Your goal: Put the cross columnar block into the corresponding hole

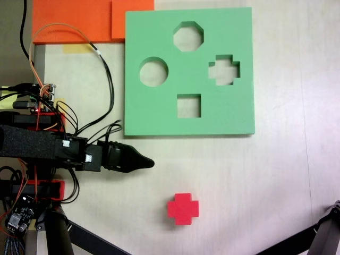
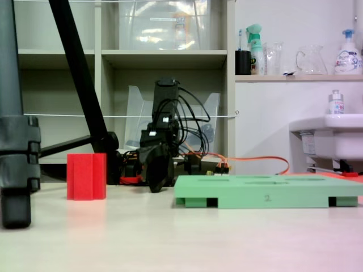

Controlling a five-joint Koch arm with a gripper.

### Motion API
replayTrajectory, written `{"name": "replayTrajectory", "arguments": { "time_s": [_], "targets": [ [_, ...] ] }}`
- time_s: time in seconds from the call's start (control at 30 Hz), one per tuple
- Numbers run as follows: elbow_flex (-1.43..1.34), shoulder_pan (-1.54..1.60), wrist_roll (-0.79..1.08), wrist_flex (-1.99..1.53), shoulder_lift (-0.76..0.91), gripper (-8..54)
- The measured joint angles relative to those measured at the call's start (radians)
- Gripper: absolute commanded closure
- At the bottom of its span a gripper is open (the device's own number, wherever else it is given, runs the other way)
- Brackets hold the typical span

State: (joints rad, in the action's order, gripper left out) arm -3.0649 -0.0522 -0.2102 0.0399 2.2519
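The red cross block [image 1: 183, 208] stands upright on the bare table, left of the board in the low fixed view, so I'd swing over and come straight down on it, gripping two opposite arms squarely. My gripper [image 1: 149, 162] is just beyond, low over the table and holding nothing; whether it's parted I can't tell. Nearest lies the green board [image 1: 159, 114], its cross hole [image 1: 223, 69] empty.

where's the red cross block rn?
In both fixed views, the cross block stands on the table, apart from the green board.
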Motion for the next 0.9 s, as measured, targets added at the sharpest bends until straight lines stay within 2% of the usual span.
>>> {"name": "replayTrajectory", "arguments": {
  "time_s": [0.43, 0.5, 0.6, 0.77, 0.9],
  "targets": [
    [0.0, 0.0, -0.041, 0.0, 0.0, 10.6],
    [0.0, -0.002, -0.218, 0.005, 0.0, 11.3],
    [0.0, -0.021, -0.603, 0.095, 0.0, 13.0],
    [0.054, -0.046, -0.966, 0.115, 0.0, 13.4],
    [0.296, -0.08, -1.173, -0.173, 0.0, 15.3]
  ]
}}
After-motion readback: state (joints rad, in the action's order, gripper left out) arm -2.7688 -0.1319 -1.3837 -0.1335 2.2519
